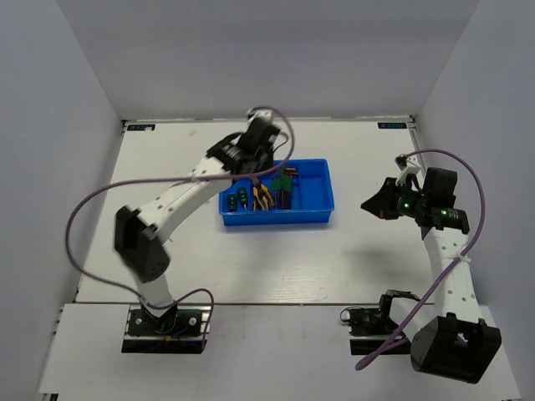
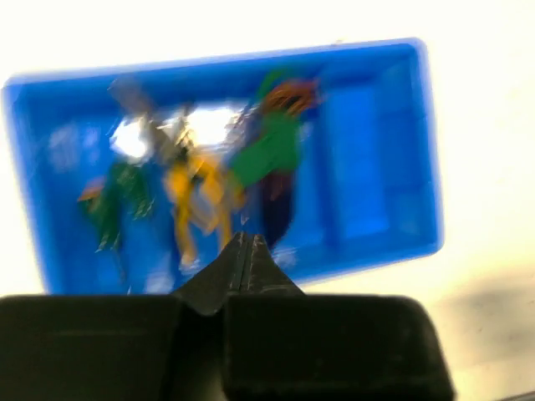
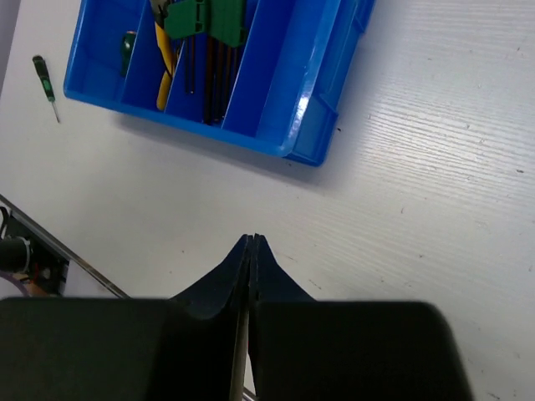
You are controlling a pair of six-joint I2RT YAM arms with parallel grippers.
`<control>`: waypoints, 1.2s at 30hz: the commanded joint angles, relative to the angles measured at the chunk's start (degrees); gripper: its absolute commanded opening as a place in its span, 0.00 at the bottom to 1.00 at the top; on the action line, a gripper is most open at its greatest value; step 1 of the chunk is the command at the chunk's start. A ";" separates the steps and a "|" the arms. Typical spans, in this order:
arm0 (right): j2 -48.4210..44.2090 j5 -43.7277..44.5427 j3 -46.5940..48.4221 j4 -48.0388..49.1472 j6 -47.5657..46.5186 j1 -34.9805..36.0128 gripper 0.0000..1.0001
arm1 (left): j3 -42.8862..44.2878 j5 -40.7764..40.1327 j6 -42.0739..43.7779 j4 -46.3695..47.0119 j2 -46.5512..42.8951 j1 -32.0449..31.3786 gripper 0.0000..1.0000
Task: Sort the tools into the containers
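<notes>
The blue tray (image 1: 276, 219) sits mid-table, split by dividers. In its compartments lie a green-handled screwdriver (image 3: 127, 46), yellow-handled pliers (image 3: 165, 58) and a hex key set in a green holder (image 3: 205, 17). The blurred left wrist view shows the same tray (image 2: 376, 167) with green screwdriver handles (image 2: 117, 200), pliers (image 2: 196, 196) and hex keys (image 2: 267, 154). My left gripper (image 2: 247, 238) hangs shut and empty over the tray's back left (image 1: 256, 174). My right gripper (image 1: 366, 205) is shut on nothing above bare table, right of the tray (image 3: 252, 240).
One small green-handled screwdriver (image 3: 43, 75) lies on the table outside the tray, on its left side as the right wrist sees it. White walls close in the table on three sides. The left arm's purple cable (image 1: 92, 200) loops over the left side.
</notes>
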 commanded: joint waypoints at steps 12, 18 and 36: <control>2.00 -1.32 1.18 -2.52 -4.14 -0.06 0.70 | -36.72 -12.34 -22.60 -15.35 -26.46 16.17 1.00; 0.51 -1.06 1.00 -2.52 -3.87 -0.32 0.68 | -41.05 -7.60 -20.05 -9.89 -18.21 28.47 0.97; 0.86 -0.26 1.53 -3.22 -4.57 -0.50 0.68 | -37.71 -2.59 -7.40 -1.54 -5.72 51.94 0.80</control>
